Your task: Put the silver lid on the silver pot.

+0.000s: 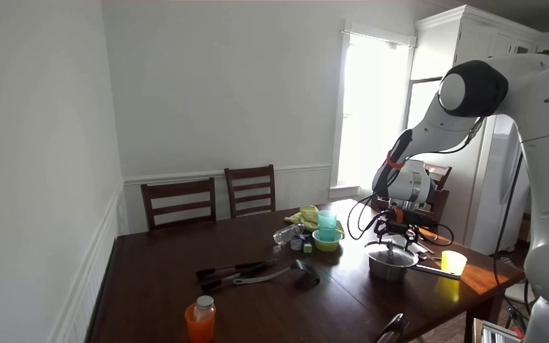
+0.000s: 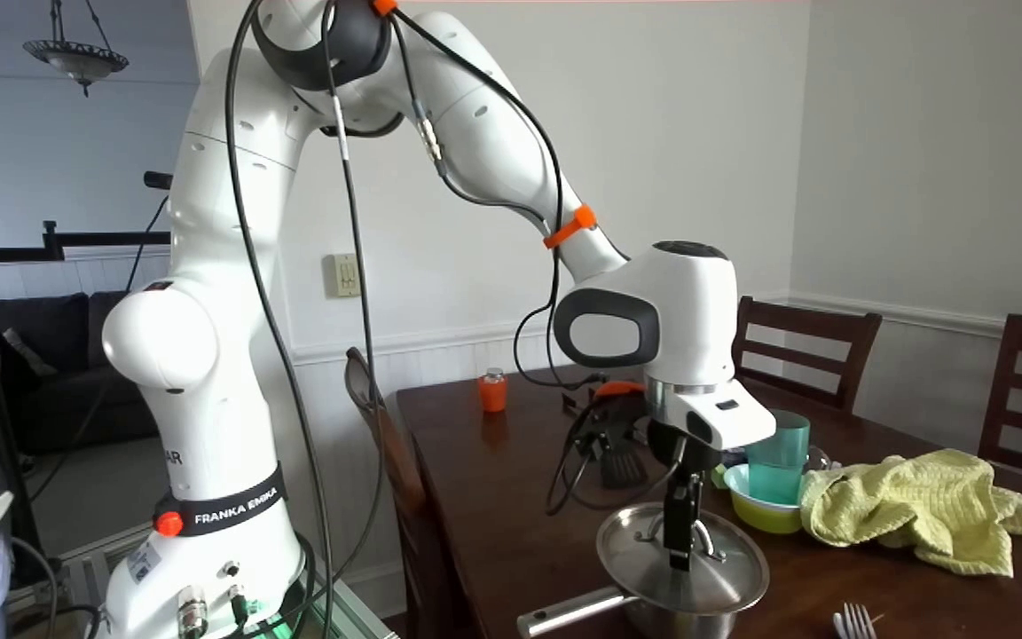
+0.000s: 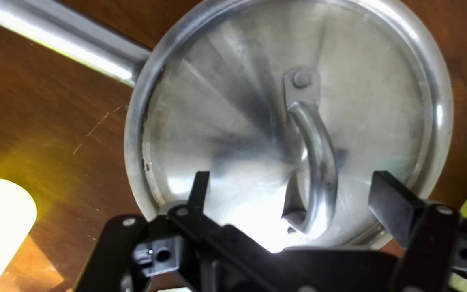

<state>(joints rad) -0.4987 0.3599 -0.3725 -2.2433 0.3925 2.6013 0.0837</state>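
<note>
The silver lid [image 1: 402, 258] lies on top of the silver pot [image 1: 387, 272]; I cannot tell whether its rim is fully seated. The lid also shows in an exterior view [image 2: 728, 577] and fills much of the wrist view [image 3: 225, 121], with an arched metal handle [image 3: 324, 170] at its centre. The pot's body shows below the lid in an exterior view [image 2: 684, 623], and its long side handle [image 3: 83, 44] sticks out at upper left in the wrist view. My gripper [image 3: 292, 178] is open, its fingers apart on either side of the lid handle, not touching it.
A glowing yellow cup [image 1: 453, 263] stands beside the pot handle. A bowl [image 1: 327, 244] with a teal cup [image 1: 327, 224], a yellow-green cloth [image 2: 928, 506] and a clear bottle [image 1: 288, 234] are nearby. Dark utensils [image 1: 236, 274] and an orange cup [image 1: 200, 328] lie farther off.
</note>
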